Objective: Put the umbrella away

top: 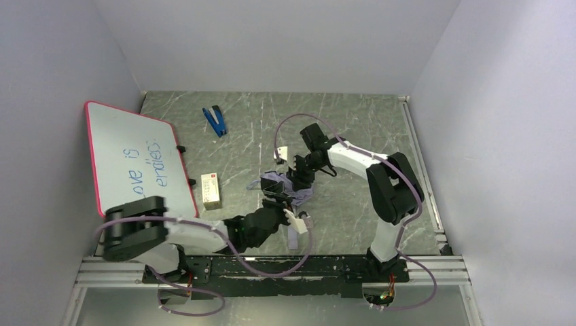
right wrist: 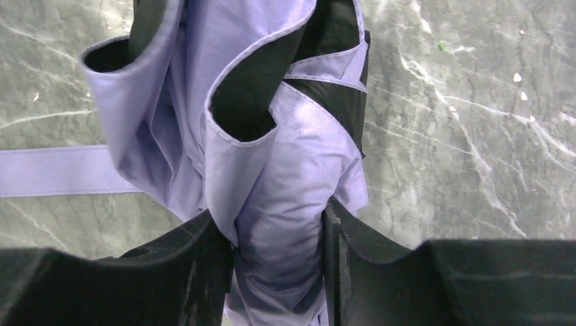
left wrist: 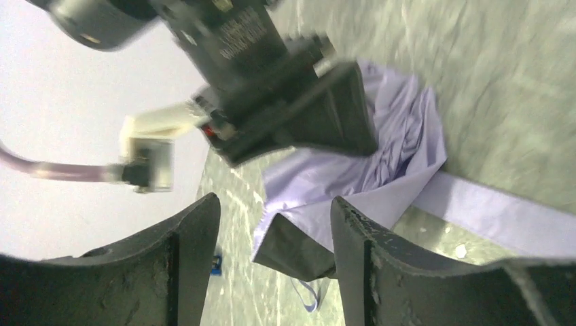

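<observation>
The umbrella [top: 277,185] lies crumpled at the table's middle, pale lavender fabric with dark inner folds. Its long strap [top: 293,235] trails toward the near edge. My right gripper [top: 299,178] comes in from the far right and is shut on a bunched roll of the umbrella's fabric [right wrist: 282,170], which fills the gap between its fingers [right wrist: 204,265]. My left gripper [top: 280,205] sits at the near side of the umbrella [left wrist: 401,146] and stands open. A loose fabric corner [left wrist: 302,238] hangs between its fingers [left wrist: 193,261] without being pinched. The shaft and handle are hidden.
A red-framed whiteboard [top: 136,159] with blue writing leans at the left. A small white box [top: 211,190] lies beside it, and a blue clip-like tool [top: 215,121] lies further back. White walls enclose three sides, and a metal rail [top: 272,268] runs along the near edge.
</observation>
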{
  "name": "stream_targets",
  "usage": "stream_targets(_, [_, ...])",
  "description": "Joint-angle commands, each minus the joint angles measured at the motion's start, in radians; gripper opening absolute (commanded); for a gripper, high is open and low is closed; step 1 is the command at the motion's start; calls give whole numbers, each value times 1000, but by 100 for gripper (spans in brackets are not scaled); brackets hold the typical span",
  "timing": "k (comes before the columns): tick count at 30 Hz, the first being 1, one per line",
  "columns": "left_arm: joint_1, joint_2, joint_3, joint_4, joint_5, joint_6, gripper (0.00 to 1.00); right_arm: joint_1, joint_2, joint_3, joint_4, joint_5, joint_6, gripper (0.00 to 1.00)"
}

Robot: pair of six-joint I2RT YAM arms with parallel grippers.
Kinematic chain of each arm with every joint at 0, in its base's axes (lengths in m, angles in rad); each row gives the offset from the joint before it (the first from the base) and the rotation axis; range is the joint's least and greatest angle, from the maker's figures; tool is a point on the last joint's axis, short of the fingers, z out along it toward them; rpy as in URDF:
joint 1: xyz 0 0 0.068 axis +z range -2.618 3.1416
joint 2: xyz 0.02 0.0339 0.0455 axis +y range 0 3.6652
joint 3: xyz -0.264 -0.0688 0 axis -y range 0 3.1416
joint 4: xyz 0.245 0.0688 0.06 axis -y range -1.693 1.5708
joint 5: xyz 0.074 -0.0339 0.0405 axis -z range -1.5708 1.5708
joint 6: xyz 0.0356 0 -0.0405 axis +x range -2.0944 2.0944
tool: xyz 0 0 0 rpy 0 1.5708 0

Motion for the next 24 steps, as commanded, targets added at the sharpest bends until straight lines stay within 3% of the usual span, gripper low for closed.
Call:
stream_targets(1, [-53,-263,-9,-344,106,-328,66,-1,46,-100,152,271,-12,36])
stream_targets(4, [-52,-474,-27,-472,175,-544,65,13,-8,-161,235,308,12,36])
stream_targets(8, [-44,-711,-48,-565,59,-712,62,53,-84,-244,335,366,53,36])
stream_targets(12, [49,-849,-20,-635,-37,-795,68,114,-151,-327,413,445,77,35])
stream_targets(17, [313,-850,67,-720,88,-845,72,227,-211,-450,526,607,91,35])
stream_targets(24, [553,-605,227,-744,308,-856,76,388,-260,-609,708,841,103,35])
